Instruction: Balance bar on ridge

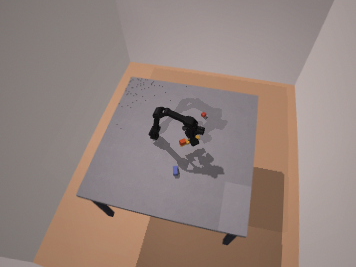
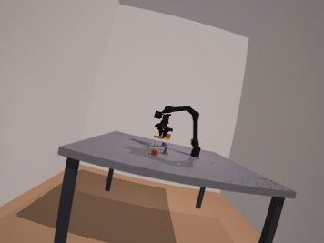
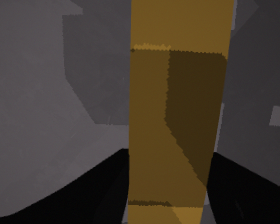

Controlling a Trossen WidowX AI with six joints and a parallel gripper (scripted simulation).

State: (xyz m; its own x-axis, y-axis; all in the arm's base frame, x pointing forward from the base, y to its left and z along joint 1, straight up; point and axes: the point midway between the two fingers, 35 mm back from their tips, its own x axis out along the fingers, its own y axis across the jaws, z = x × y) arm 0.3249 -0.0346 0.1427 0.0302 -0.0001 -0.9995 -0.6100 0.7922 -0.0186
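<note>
Black parallel-jaw gripper (image 2: 162, 133) clamped on flat yellow bar (image 3: 178, 116) with red end, raised above matte grey table (image 1: 130, 181), small blue wedge-shaped ridge (image 1: 175, 170) nearby, red cube (image 1: 204, 114) apart

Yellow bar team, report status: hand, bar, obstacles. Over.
Hand shut on long yellow bar. Bar lifted off grey table. Blue ridge apart. Small red cube off path.

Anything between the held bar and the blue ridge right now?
Nothing. In the exterior view only air separates the bar, shut in the gripper, from the ridge.
</note>
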